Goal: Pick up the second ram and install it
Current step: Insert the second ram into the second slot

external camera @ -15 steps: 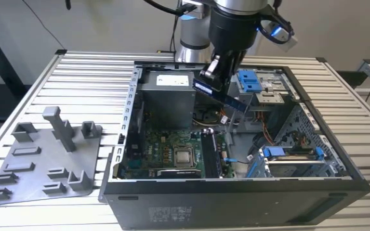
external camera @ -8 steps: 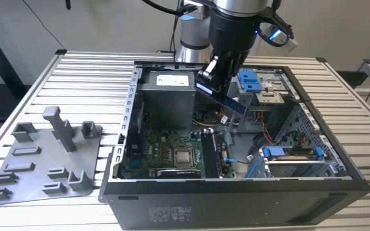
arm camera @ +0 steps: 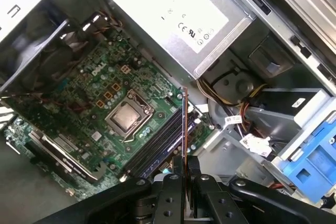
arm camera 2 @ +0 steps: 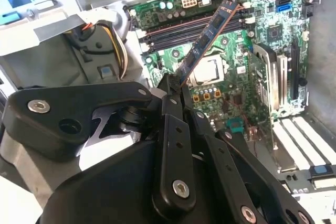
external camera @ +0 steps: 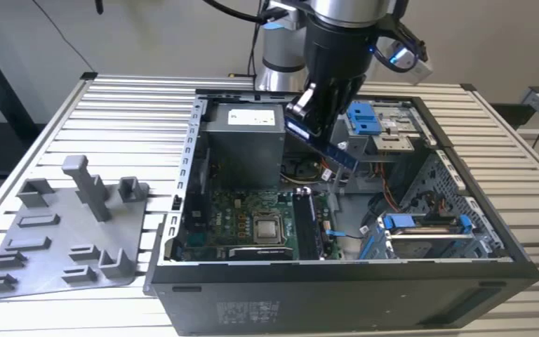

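Ram (external camera: 330,149) hangs in the air over the open case (external camera: 344,281), pinched at one end between the closed fingers of the gripper (external camera: 305,116). In the exterior view the strip slants down from the fingers toward the exterior view's right, above the gap between the power supply (external camera: 243,140) and the blue drive bay (external camera: 368,119) at the case's far side. It touches nothing but the fingers.

In the second wrist view the gripper (arm camera 2: 172,85) holds the ram (arm camera 2: 207,38) by its near end, and the strip reaches out over the motherboard (arm camera 2: 231,98), crossing in front of the slots (arm camera 2: 173,30) at an angle to them. In the first wrist view the ram (arm camera: 185,124) is seen edge-on, a thin line rising from the gripper (arm camera: 185,163), with the slots (arm camera: 157,145) below and beside it and the processor (arm camera: 125,118) further off. The ram is not seated in any slot.

A grey tray (external camera: 54,239) lies on the bench (external camera: 120,105) near its edge at the exterior view's left, just beside the case.
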Tool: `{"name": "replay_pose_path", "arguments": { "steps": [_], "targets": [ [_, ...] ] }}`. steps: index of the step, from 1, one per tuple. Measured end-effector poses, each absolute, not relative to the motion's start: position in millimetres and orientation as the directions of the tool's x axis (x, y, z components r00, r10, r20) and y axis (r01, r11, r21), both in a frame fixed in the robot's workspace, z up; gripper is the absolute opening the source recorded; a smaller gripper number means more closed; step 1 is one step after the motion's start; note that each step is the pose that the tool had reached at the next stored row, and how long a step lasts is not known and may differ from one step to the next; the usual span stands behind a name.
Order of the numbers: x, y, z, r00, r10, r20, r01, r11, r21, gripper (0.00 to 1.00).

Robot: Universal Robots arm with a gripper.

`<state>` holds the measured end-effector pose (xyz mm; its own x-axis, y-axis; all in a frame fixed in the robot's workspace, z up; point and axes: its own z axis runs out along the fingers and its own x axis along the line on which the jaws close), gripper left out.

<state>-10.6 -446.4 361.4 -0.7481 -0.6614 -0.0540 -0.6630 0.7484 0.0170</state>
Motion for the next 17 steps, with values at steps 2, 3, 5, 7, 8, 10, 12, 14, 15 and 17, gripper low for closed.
{"name": "replay_pose_path", "arguments": {
  "steps": [2, 3, 5, 7, 8, 10, 12, 14, 15, 17],
  "targets": [
    [-10.6, -446.4, 360.6, -0.758, -0.651, -0.054, -0.652, 0.758, 0.017, 0.14],
    [-10.6, -446.5, 360.1, -0.763, -0.645, -0.054, -0.646, 0.763, 0.017, 0.14],
    [-10.6, -446.6, 359.2, -0.774, -0.631, -0.054, -0.633, 0.774, 0.017, 0.14],
    [-10.6, -446.6, 358.3, -0.785, -0.617, -0.054, -0.619, 0.786, 0.017, 0.14],
    [-10.6, -446.6, 357.8, -0.791, -0.61, -0.054, -0.612, 0.791, 0.017, 0.14],
    [-10.6, -446.6, 356.9, -0.801, -0.596, -0.054, -0.598, 0.802, 0.017, 0.14],
    [-10.6, -446.6, 356.0, -0.812, -0.582, -0.054, -0.583, 0.812, 0.017, 0.14],
    [-10.6, -446.6, 355.1, -0.821, -0.568, -0.054, -0.569, 0.822, 0.017, 0.14],
    [-10.6, -446.7, 354.7, -0.826, -0.561, -0.054, -0.563, 0.826, 0.017, 0.14],
    [-10.6, -446.6, 353.9, -0.834, -0.549, -0.054, -0.551, 0.834, 0.017, 0.14]
  ]
}}
